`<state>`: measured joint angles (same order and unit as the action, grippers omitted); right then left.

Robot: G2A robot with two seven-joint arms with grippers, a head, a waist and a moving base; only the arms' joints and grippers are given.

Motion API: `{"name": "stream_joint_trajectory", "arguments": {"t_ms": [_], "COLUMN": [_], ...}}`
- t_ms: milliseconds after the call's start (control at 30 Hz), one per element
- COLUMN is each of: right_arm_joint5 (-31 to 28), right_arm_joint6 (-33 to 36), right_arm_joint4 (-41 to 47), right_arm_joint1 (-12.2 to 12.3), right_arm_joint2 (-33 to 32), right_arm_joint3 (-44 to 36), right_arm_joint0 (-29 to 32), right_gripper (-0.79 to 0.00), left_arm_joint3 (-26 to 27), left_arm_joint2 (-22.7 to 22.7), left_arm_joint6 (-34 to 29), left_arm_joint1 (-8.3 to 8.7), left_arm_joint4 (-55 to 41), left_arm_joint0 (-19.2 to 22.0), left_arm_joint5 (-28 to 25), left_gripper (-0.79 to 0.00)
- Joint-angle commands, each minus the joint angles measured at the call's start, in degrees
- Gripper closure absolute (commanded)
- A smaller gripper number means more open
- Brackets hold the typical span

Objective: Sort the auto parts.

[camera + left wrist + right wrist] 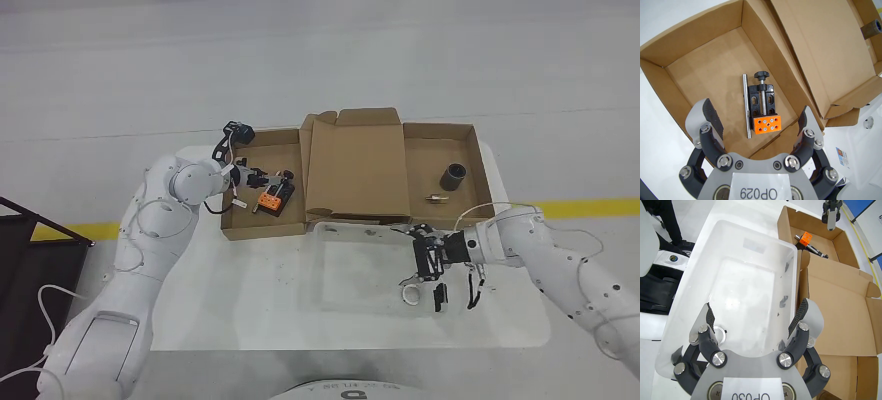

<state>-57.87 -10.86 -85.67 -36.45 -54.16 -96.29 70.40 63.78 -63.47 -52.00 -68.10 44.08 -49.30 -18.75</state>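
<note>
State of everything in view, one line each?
Left gripper: open, empty, above the clamp.
Right gripper: open, empty, over the clear bin.
Clamp: lying flat in the box.
Rod: lying flat beside the clamp.
Ring: lying in the clear bin.
Black cylinder: in the box's opposite end section.

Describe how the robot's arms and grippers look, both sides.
Both arms, left arm and right arm, have smooth white rounded shells with thin cables looping near the wrists. The left gripper and right gripper match: grey metal plates, black linkages with silver pins, curved grey fingers with black textured pads, and a white printed label.
</note>
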Motion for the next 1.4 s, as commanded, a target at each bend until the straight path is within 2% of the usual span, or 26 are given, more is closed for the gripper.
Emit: {"name": "stream_joint_trajectory", "arguments": {"t_ms": [0, 100, 167, 300, 400, 467, 867, 933, 967, 1000, 1067, 1200, 1367], "right_arm_joint5": [-0.13, -0.12, -0.13, -0.13, -0.13, -0.13, 1.37, 1.75, 2.11, 2.36, 2.95, 4.08, 5.86], "right_arm_joint6": [5.79, 14.64, 20.36, 30.42, 35.39, 37.80, 47.13, 48.47, 49.35, 50.00, 51.26, 52.97, 51.90], "right_arm_joint4": [0.77, 4.19, 6.35, 9.94, 12.70, 14.25, 16.61, 16.52, 16.25, 16.21, 16.01, 15.79, 16.88], "right_arm_joint1": [-0.16, -0.70, -1.17, -2.07, -2.54, -2.65, -3.91, -4.09, -4.18, -4.28, -4.50, -5.08, -5.58], "right_arm_joint2": [0.30, 1.49, 2.74, 5.81, 7.72, 8.80, 11.77, 12.10, 12.30, 12.52, 12.94, 13.85, 13.55], "right_arm_joint3": [-0.97, -2.06, -2.66, -3.75, -3.96, -3.93, -2.38, -2.25, -2.19, -2.22, -2.14, -1.98, -1.91], "right_arm_joint0": [-0.02, -0.66, -1.32, -3.00, -4.15, -4.97, -7.66, -7.84, -7.91, -7.94, -8.09, -8.57, -9.20], "right_gripper": [-0.776, -0.723, -0.760, -0.779, -0.754, -0.770, -0.748, -0.733, -0.677, -0.662, -0.677, -0.702, -0.665], "left_arm_joint3": [0.00, 0.00, 0.00, 0.00, 0.00, 0.00, 0.00, 0.00, 0.00, 0.00, 0.00, 0.00, 0.00], "left_arm_joint2": [0.00, 0.00, 0.00, 0.00, 0.00, 0.00, 0.00, 0.00, 0.00, 0.00, 0.00, 0.00, 0.00], "left_arm_joint6": [0.00, 0.00, 0.00, 0.00, 0.00, 0.00, 0.00, 0.00, 0.00, 0.00, 0.00, 0.00, 0.00], "left_arm_joint1": [0.00, 0.00, 0.00, 0.00, 0.00, 0.00, 0.00, 0.00, 0.00, 0.00, 0.00, 0.00, 0.00], "left_arm_joint4": [0.00, 0.00, 0.00, 0.00, 0.00, 0.00, 0.00, 0.00, 0.00, 0.00, 0.00, 0.00, 0.00], "left_arm_joint0": [0.00, 0.00, 0.00, 0.00, 0.00, 0.00, 0.00, 0.00, 0.00, 0.00, 0.00, 0.00, 0.00], "left_arm_joint5": [0.00, 0.00, 0.00, 0.00, 0.00, 0.00, 0.00, 0.00, 0.00, 0.00, 0.00, 0.00, 0.00], "left_gripper": [-0.785, -0.785, -0.785, -0.785, -0.785, -0.785, -0.785, -0.785, -0.785, -0.785, -0.785, -0.785, -0.785]}}
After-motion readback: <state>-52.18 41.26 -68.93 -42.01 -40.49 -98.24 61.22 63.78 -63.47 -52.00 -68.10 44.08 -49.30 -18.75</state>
